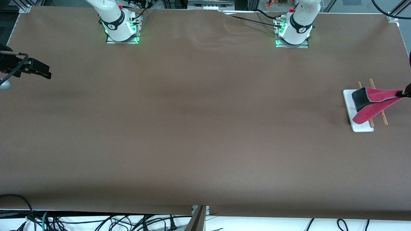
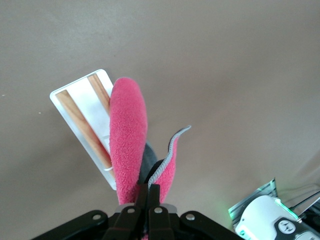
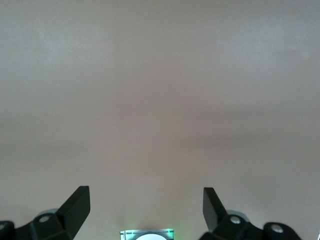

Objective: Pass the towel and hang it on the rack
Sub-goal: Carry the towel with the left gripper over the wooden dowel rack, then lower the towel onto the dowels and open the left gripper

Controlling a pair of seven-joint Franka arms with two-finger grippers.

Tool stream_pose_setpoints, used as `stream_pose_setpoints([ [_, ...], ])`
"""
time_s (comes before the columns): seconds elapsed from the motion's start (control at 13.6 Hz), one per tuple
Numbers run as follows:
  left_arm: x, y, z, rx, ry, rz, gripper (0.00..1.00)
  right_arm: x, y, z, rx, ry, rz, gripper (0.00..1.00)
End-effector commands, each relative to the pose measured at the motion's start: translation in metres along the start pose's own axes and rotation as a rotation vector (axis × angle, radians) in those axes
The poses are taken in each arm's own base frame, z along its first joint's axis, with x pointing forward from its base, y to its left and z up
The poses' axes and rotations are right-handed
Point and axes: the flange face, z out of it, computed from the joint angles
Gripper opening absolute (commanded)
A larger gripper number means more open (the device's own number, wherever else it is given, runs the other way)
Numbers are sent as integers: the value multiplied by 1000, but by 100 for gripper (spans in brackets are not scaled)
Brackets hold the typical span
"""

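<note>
The towel (image 1: 372, 104), pink with a dark grey underside and grey edging, hangs in the air over the rack (image 1: 362, 125), a white flat base with two thin wooden rods (image 1: 383, 117). My left gripper (image 1: 405, 93) is shut on one corner of the towel at the left arm's end of the table. In the left wrist view the towel (image 2: 127, 135) droops from the left gripper (image 2: 152, 186) beside the rack (image 2: 82, 117). My right gripper (image 3: 146, 197) stands open and holds nothing; it waits over the right arm's end of the table (image 1: 35, 69).
Brown paper covers the table (image 1: 192, 128). The two arm bases (image 1: 120, 27) (image 1: 293, 32) stand along the edge farthest from the front camera. Cables (image 1: 96, 221) lie below the table's near edge.
</note>
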Motion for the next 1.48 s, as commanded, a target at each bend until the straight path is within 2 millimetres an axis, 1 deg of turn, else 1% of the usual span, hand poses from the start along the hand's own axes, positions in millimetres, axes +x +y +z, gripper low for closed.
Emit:
stream_pose_setpoints([
  [0.0,-18,-45,12,25,11,91,0,-1,1,-2,-3,13,-12,100],
  [0.07,-24,-58,21,24,18,105,7,-2,0,-2,-5,14,-13,100],
  [0.15,-26,-65,29,18,18,103,38,-2,1,-2,-5,10,-11,100],
  [0.22,-26,-68,34,9,15,100,62,-1,5,-1,-3,8,-4,100],
  [0.3,-27,-72,40,-1,22,94,100,-1,7,-1,-3,8,-1,100],
  [0.37,-34,-76,40,-6,31,74,100,-1,8,-1,-2,8,1,100],
  [0.44,-34,-76,35,4,35,76,100,-1,7,-1,-4,10,-1,100],
  [0.52,-33,-75,25,22,42,79,100,-1,6,-1,-4,13,-4,100],
  [0.66,-36,-74,14,37,54,81,100,-1,4,-1,-3,13,-5,100],
  [0.74,-36,-72,5,50,62,78,100,-1,4,-1,-3,12,-5,100],
  [0.81,-30,-66,-7,67,78,78,100,-1,3,-2,-3,13,-7,100],
  [0.89,-22,-53,-26,94,89,54,100,-1,3,-2,-3,15,-9,100],
  [0.96,-6,-35,-36,94,79,19,100,0,3,-2,-3,16,-9,100],
  [1.11,24,11,-58,110,57,-54,100,0,1,-3,-3,20,-13,100],
  [1.25,57,63,-71,122,32,-153,100,0,-1,-3,-3,20,-16,100],
  [1.4,78,106,-87,148,39,-239,100,-1,0,-4,-3,21,-13,100],
])
